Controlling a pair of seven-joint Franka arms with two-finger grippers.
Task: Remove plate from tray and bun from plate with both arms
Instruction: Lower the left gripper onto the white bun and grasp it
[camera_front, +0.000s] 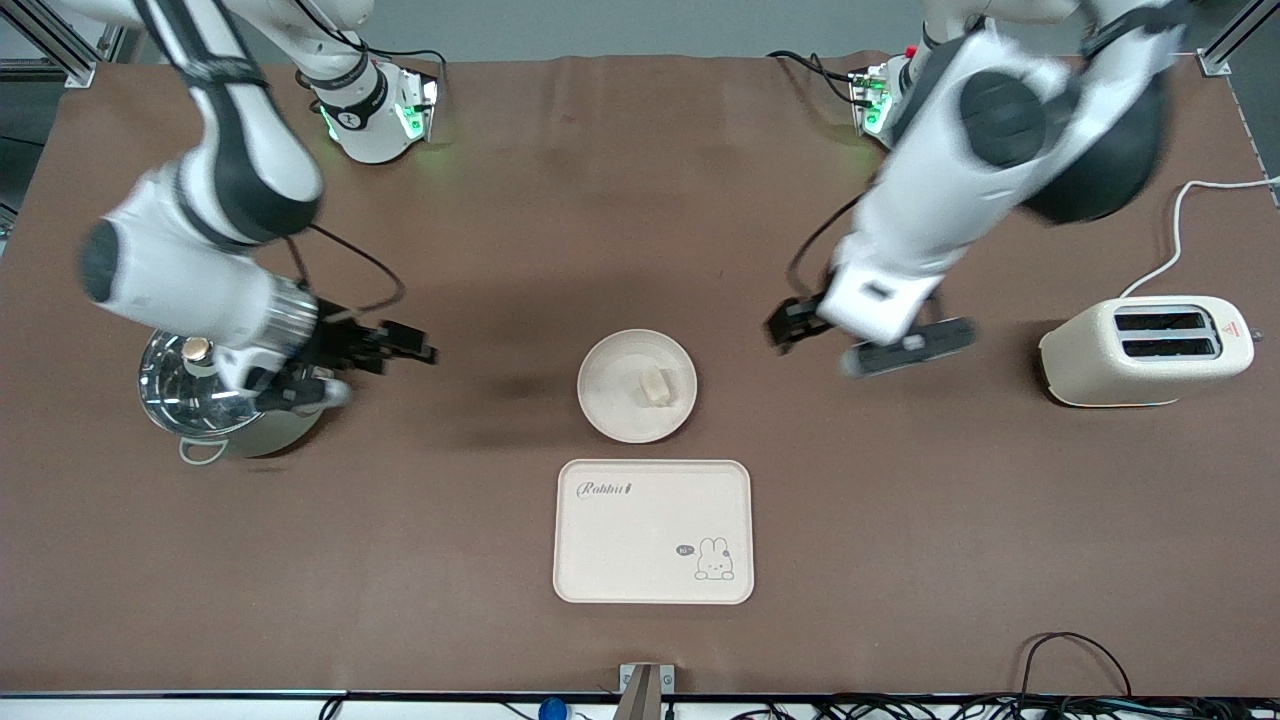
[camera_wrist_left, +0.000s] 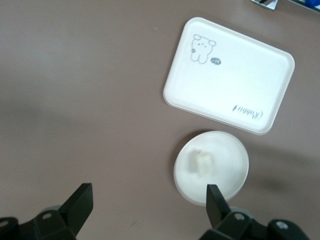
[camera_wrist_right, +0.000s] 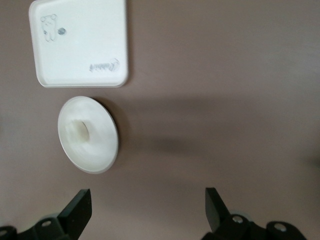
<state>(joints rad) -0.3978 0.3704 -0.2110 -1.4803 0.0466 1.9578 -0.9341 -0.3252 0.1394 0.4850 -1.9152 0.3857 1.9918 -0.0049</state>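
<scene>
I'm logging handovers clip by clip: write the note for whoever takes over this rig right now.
Left end effector: open, empty, over bare table between the plate and the toaster.
Right end effector: open, empty, beside the steel pot.
Plate: on the table, off the tray, farther from the front camera than it.
Bun: on the plate.
Done: plate removed from tray.
Left: lift the bun off the plate.

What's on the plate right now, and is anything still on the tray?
The bun lies on the plate, which sits on the table. The tray holds nothing visible. What the bun covers cannot be seen.
</scene>
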